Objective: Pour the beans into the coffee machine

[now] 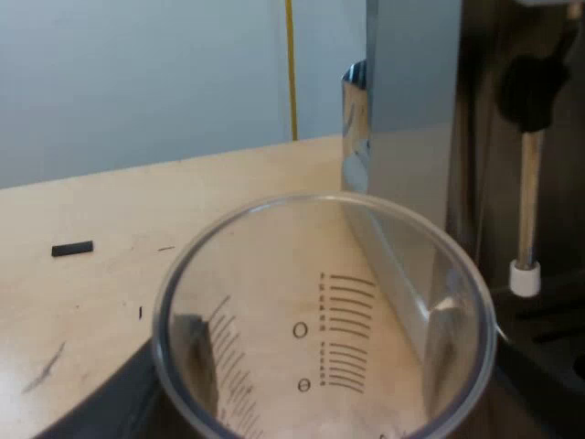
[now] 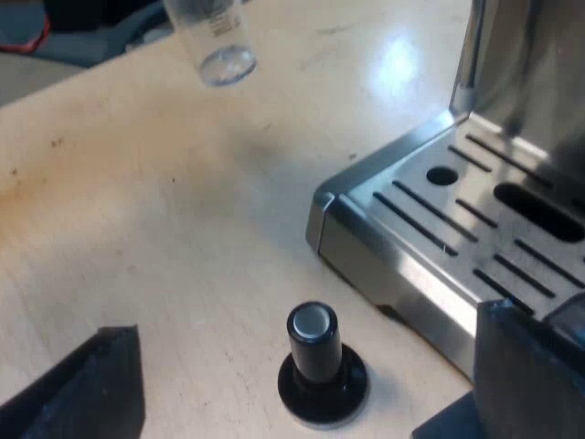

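A clear measuring glass (image 1: 324,320) with printed scale marks sits between my left gripper's (image 1: 320,398) dark fingers (image 1: 105,402), which are shut on it. I look into its round mouth and see no beans inside, only the wooden table through it. The espresso machine's (image 1: 411,101) metal side stands just beyond the glass. In the right wrist view the same glass (image 2: 215,41) hangs over the table, away from the machine's slotted drip tray (image 2: 466,215). My right gripper (image 2: 308,329) is open above a black-knobbed tamper (image 2: 320,366) that stands upright on the table.
A steam wand (image 1: 528,201) with a black knob and a white tip hangs at the machine's front. A small black strip (image 1: 72,248) lies on the wooden table. The tamper stands close to the drip tray's corner (image 2: 324,215).
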